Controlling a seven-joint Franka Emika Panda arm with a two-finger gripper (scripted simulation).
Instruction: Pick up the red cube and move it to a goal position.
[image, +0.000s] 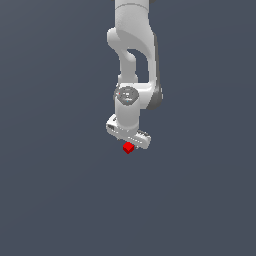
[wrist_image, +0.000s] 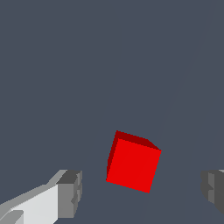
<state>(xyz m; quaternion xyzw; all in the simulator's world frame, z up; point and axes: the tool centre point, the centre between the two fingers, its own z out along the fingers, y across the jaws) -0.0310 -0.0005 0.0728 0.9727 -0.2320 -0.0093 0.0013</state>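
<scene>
The red cube (image: 128, 148) is a tiny bright red block just under the white hand of my arm, near the middle of the exterior view. My gripper (image: 130, 143) hangs right above it, pointing down. In the wrist view the red cube (wrist_image: 133, 162) lies between the two grey fingertips (wrist_image: 70, 194), turned at a slight angle to them. A gap shows on each side of the cube, so the fingers do not touch it. My gripper (wrist_image: 141, 191) is open above the cube.
A plain dark grey floor (image: 55, 200) fills both views. The white arm (image: 132, 60) comes down from the upper edge of the exterior view.
</scene>
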